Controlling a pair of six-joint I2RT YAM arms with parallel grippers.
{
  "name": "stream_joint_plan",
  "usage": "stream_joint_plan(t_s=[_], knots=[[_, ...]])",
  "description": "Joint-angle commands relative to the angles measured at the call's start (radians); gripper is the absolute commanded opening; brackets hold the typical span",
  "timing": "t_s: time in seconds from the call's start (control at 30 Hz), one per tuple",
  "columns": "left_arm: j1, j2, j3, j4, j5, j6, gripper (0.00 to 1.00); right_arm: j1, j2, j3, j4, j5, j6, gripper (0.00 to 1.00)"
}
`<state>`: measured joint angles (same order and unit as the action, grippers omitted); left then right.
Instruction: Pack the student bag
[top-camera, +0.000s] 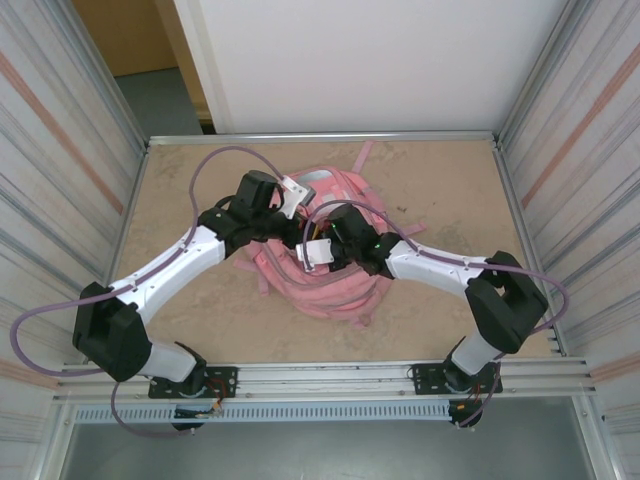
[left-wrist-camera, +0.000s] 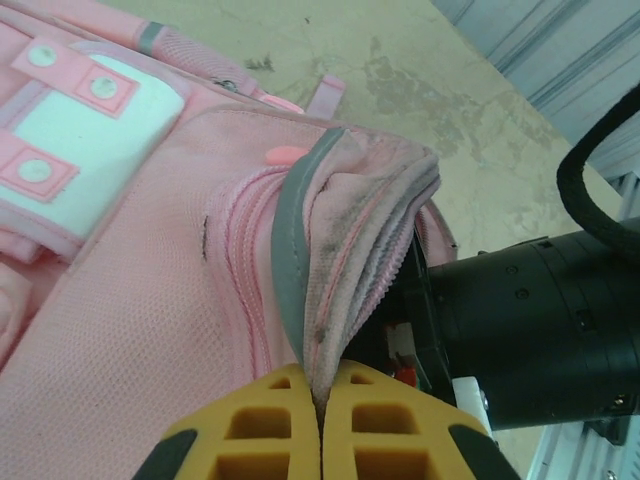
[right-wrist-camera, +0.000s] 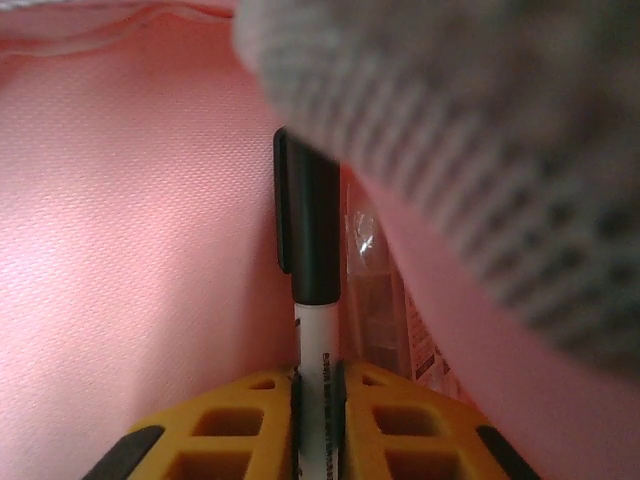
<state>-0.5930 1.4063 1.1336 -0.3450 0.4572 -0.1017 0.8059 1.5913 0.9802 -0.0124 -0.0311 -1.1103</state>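
While the left gripper (left-wrist-camera: 322, 425) pinches a pocket edge of the student bag (left-wrist-camera: 130, 300), the right gripper (right-wrist-camera: 318, 425) clasps a black-capped marker (right-wrist-camera: 310, 230) inside it.

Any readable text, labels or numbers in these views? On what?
On the marker: small black print, too blurred to read.
On the packet beside it in the student bag: print too blurred to read.
On the bag's white patch: no lettering.

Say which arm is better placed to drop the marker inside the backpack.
Right: the right end effector grips the marker inside the backpack; the left end effector pinches the pocket flap open.
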Motion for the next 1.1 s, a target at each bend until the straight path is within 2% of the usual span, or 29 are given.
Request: stream_joint_plan(t_s=[0.0,0.07,0.17,0.23,0.33,0.43,0.5,0.6,0.67,0.73,0.8,0.83,0.93,0.97,1.07], knots=[[-0.018,-0.085,0.009,0.078,0.072,0.012,0.0,-0.014,0.012,0.01,0.128,0.089,0.061,0.22],[-0.012,-0.088,0.004,0.072,0.057,0.018,0.0,-0.009,-0.025,0.006,0.085,0.08,0.099,0.26],[-0.005,-0.087,-0.003,0.069,0.031,0.029,0.0,0.004,-0.113,-0.022,0.021,0.052,0.174,0.4],[0.001,-0.083,0.0,0.062,0.039,0.033,0.06,0.025,-0.173,-0.054,0.0,0.05,0.2,0.44],[0.009,-0.075,0.003,0.047,0.043,0.06,0.2,0.059,-0.262,-0.087,-0.082,0.052,0.231,0.45],[0.02,-0.078,-0.005,0.023,0.04,0.058,0.26,0.082,-0.362,-0.133,-0.136,0.042,0.29,0.46],[0.024,-0.104,-0.031,0.014,-0.004,0.045,0.3,0.088,-0.435,-0.163,-0.164,0.04,0.355,0.46],[0.031,-0.168,-0.1,0.035,-0.051,0.025,0.41,0.083,-0.56,-0.223,-0.192,0.02,0.457,0.46],[0.042,-0.203,-0.139,0.024,-0.117,-0.048,0.51,0.076,-0.647,-0.252,-0.24,-0.015,0.503,0.47],[0.062,-0.211,-0.166,-0.005,-0.193,-0.142,0.52,0.066,-0.711,-0.271,-0.277,-0.048,0.563,0.51],[0.095,-0.189,-0.181,-0.031,-0.179,-0.206,0.52,0.048,-0.759,-0.302,-0.262,-0.028,0.684,0.76],[0.11,-0.171,-0.182,-0.051,-0.16,-0.245,0.52,0.03,-0.767,-0.309,-0.235,0.015,0.793,0.81],[0.122,-0.116,-0.18,-0.093,-0.152,-0.345,0.55,-0.056,-0.719,-0.255,-0.269,0.079,1.091,0.81],[0.124,-0.097,-0.186,-0.091,-0.151,-0.38,0.59,-0.073,-0.693,-0.236,-0.29,0.096,1.172,0.8],[0.124,-0.035,-0.191,-0.099,-0.119,-0.46,0.6,-0.095,-0.619,-0.204,-0.307,0.129,1.374,0.81]])
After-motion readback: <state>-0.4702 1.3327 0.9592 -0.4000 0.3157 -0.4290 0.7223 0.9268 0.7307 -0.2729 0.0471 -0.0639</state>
